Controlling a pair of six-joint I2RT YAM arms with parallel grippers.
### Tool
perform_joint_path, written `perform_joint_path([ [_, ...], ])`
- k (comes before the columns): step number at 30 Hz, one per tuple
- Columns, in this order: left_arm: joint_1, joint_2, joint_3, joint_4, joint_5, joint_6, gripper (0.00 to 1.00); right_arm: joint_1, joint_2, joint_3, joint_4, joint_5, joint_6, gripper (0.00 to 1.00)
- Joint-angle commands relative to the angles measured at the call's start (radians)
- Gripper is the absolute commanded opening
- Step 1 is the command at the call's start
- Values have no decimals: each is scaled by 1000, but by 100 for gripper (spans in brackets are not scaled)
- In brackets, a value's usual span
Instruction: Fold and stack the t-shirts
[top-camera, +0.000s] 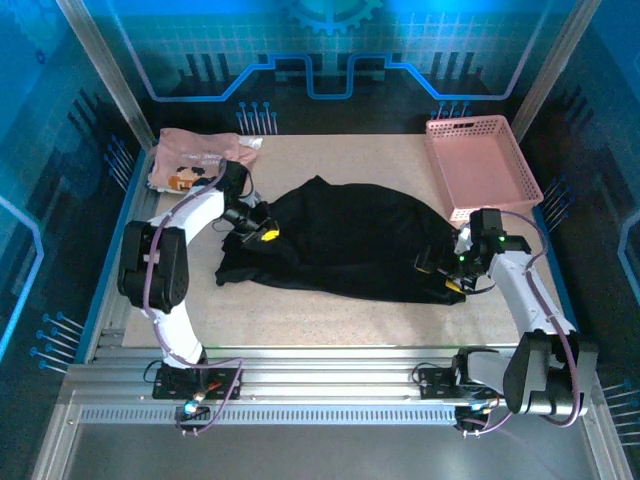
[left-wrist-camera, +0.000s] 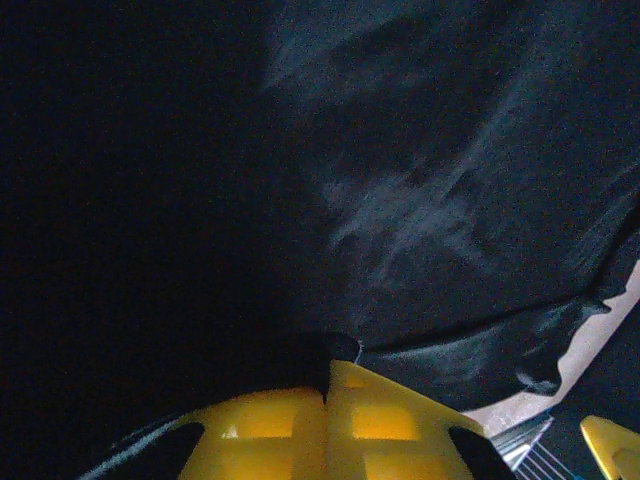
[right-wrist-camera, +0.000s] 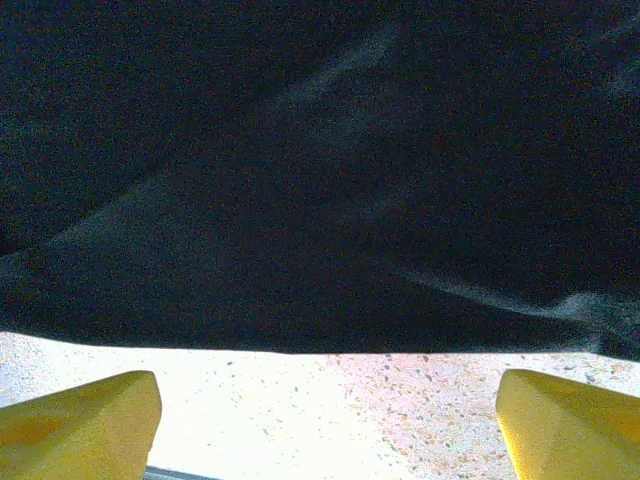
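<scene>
L jaws: together, clamped on a pinch of the large plain black cloth t-shirt (top-camera: 350, 235) at its L end. In L wrist view the black cloth bunches right at the yellow fingertips (left-wrist-camera: 300, 430).

R jaws: wide apart, holding nothing. Their yellow fingertips (right-wrist-camera: 80, 420) straddle bare speckled surface (right-wrist-camera: 330, 410). Shirt hem lies just ahead of them, running crosswise to the jaw gap.

Black shirt's long axis runs L jaws → R jaws, spread flat-ish betw. the two. So R arm is nearer the free end. Judge next move = L jaws carry their pinch on & let go, R jaws staying still & open.

Beyond L jaws sits the pale pink cloth t-shirt w/ brown-orange print (top-camera: 190, 160), already bundled. Beyond R jaws, well apart: pink plastic mesh basket (top-camera: 468, 124).
</scene>
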Motion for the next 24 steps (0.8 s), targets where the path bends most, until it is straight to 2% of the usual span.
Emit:
perform_joint_path([
  [1, -16, 59, 74, -68, -19, 83, 0, 15, 7, -15, -3, 4, -14, 88],
  [24, -92, 366, 472, -182, -54, 246, 0, 18, 50, -39, 38, -9, -1, 88],
])
